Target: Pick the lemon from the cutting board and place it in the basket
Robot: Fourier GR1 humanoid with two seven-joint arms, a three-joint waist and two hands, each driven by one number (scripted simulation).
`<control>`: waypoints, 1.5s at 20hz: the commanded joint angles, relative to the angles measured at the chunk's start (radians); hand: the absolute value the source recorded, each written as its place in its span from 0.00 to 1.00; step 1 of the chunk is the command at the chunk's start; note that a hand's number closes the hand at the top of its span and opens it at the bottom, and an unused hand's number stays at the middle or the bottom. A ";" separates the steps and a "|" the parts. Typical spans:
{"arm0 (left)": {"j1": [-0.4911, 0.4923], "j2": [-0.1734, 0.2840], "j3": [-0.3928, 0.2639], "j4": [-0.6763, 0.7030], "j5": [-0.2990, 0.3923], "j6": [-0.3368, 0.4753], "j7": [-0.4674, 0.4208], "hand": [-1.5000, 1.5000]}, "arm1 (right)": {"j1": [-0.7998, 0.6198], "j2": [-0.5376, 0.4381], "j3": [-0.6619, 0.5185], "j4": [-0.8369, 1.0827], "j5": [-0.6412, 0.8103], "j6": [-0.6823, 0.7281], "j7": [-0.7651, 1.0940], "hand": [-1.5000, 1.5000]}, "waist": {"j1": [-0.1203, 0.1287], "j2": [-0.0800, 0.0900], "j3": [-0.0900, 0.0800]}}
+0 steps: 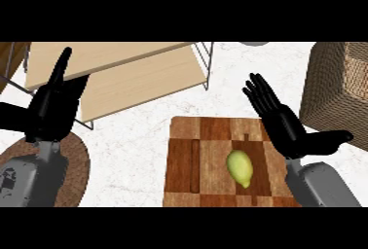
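The right hand [287, 127], on its grey forearm rising from the lower edge of the head view, sits nearest: its fingers are straight and spread, pointing up and away, the thumb stuck out to the right, and it holds nothing. It hangs over the right part of the cutting board [194, 160], a block of dark and light wooden squares and strips lying on the counter [137, 141]. The lemon [240, 168], yellow-green and oval with its pointed end toward the lower edge, lies on the board just left of the right wrist, apart from the fingers. To the right of that hand stands the basket [334, 90], woven and brown, its wall filling the upper right corner. Across the view, the left hand [52, 109] is at the left side, fingers straight and pointing up, holding nothing, resting above a round woven mat [75, 170] that its forearm partly covers. Behind it is a pale wooden shelf [129, 68] with a thin metal frame, set at an angle on the counter. The counter is white with faint grey veining, like marble. No brand, label or writing can be read anywhere.
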 commanded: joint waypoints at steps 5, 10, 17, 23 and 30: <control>0.097 0.195 -0.042 -0.031 -0.232 -0.067 -0.083 0.50 | -0.055 0.045 0.255 -0.214 0.261 0.056 -0.188 1.00 | -0.039 -0.034 -0.017; 0.117 0.215 -0.071 -0.003 -0.271 -0.094 -0.109 0.50 | 0.119 0.268 0.518 -0.206 0.389 -0.062 -0.365 1.00 | -0.045 -0.030 -0.018; 0.204 0.236 -0.037 -0.017 -0.284 -0.085 -0.138 0.50 | 0.235 0.219 0.554 -0.322 0.810 -0.472 -0.326 0.00 | -0.098 -0.046 -0.022; 0.279 0.245 -0.007 -0.050 -0.285 -0.071 -0.168 0.50 | 0.271 -0.020 0.421 -0.397 1.132 -0.500 -0.067 0.00 | -0.146 -0.060 -0.032; 0.311 0.248 0.001 -0.082 -0.285 -0.068 -0.166 0.50 | 0.284 -0.297 0.392 -0.529 1.376 -0.187 0.194 0.00 | -0.150 -0.058 -0.035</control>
